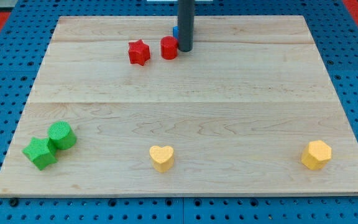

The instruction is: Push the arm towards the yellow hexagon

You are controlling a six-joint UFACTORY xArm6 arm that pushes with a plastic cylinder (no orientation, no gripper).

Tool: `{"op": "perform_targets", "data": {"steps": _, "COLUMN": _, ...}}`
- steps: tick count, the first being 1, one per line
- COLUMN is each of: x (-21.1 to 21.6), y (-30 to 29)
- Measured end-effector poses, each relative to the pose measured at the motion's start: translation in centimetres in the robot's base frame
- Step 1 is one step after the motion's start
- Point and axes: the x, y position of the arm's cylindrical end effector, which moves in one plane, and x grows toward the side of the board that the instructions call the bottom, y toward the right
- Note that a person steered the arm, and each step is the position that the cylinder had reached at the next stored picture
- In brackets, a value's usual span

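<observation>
The yellow hexagon (pixel 316 154) lies near the board's bottom right corner. My tip (pixel 184 50) is at the view's top centre, just right of a red cylinder (pixel 169 48) and touching or nearly touching it. A blue block (pixel 175 31) is mostly hidden behind the rod. The hexagon is far from the tip, toward the view's bottom right.
A red star (pixel 139 52) lies left of the red cylinder. A yellow heart (pixel 161 157) sits at the bottom centre. A green cylinder (pixel 61 135) and a green star-like block (pixel 40 153) touch at the bottom left. The wooden board (pixel 229 112) lies on a blue pegboard.
</observation>
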Motion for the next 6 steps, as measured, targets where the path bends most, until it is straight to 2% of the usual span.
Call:
{"op": "perform_targets", "data": {"steps": 2, "x": 1.5, "y": -2.4}}
{"op": "perform_targets", "data": {"steps": 3, "x": 5.4, "y": 2.4}}
{"op": "perform_targets", "data": {"steps": 6, "x": 12.3, "y": 21.7}}
